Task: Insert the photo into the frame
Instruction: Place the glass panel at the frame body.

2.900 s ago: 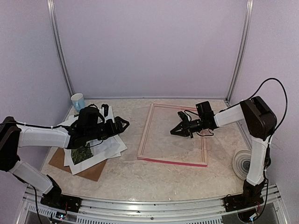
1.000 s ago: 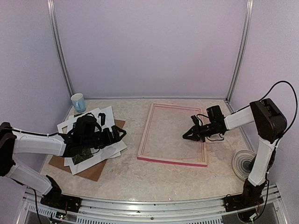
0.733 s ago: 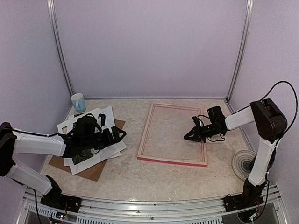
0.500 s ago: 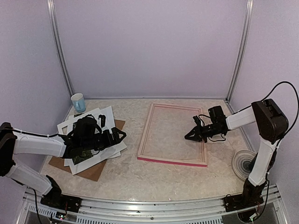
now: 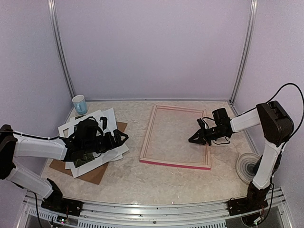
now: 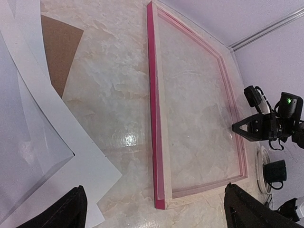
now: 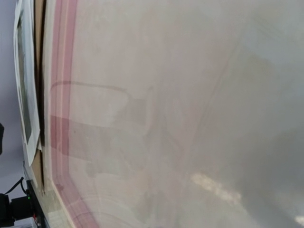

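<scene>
The frame (image 5: 175, 164) lies flat mid-table, its pink face down at the near rail and pale wood rails around a clear pane. In the left wrist view the frame (image 6: 151, 95) runs up the middle. The photo (image 5: 83, 157) shows as a dark green patch in the paper stack at left, partly under my left arm. My left gripper (image 5: 122, 137) hovers open over that stack's right edge, holding nothing; its fingertips (image 6: 71, 209) stand wide apart. My right gripper (image 5: 192, 139) is shut and empty, low over the frame's right side. The right wrist view is a blurred close look at the frame's pane and pink rail (image 7: 59, 95).
White mat sheets (image 5: 111, 118) and a brown backing board (image 5: 90, 173) lie stacked at left. A blue-and-white cup (image 5: 79, 103) stands at the back left corner. A round white roll (image 5: 247, 166) sits near the right arm's base.
Earlier my right arm drew back from the middle. Over the last second my right gripper has edged slightly right and back over the frame; the left arm has stayed still.
</scene>
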`<state>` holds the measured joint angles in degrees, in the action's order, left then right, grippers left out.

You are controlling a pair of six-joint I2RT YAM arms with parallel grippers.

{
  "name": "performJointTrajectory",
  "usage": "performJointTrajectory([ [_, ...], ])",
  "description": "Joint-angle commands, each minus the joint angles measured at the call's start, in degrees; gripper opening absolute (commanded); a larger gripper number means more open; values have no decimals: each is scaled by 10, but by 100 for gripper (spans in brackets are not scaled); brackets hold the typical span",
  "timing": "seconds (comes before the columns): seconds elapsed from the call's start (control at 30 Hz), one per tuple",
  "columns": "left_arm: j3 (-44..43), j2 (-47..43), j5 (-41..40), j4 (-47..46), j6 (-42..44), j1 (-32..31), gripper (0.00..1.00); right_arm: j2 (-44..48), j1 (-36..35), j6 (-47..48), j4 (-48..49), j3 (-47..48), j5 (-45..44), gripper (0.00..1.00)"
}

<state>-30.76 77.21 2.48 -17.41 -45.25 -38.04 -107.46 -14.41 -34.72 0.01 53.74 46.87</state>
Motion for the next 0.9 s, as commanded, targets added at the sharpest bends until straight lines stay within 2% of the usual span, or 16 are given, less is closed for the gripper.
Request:
performJointTrajectory([
  [0.0,7,-2,-7,-19,-4,-5,99,19,10,11,-10,-6,-6,0],
  [0.87,6,6,-6,-24,-6,-9,99,35,22,15,-9,-6,-1,0],
])
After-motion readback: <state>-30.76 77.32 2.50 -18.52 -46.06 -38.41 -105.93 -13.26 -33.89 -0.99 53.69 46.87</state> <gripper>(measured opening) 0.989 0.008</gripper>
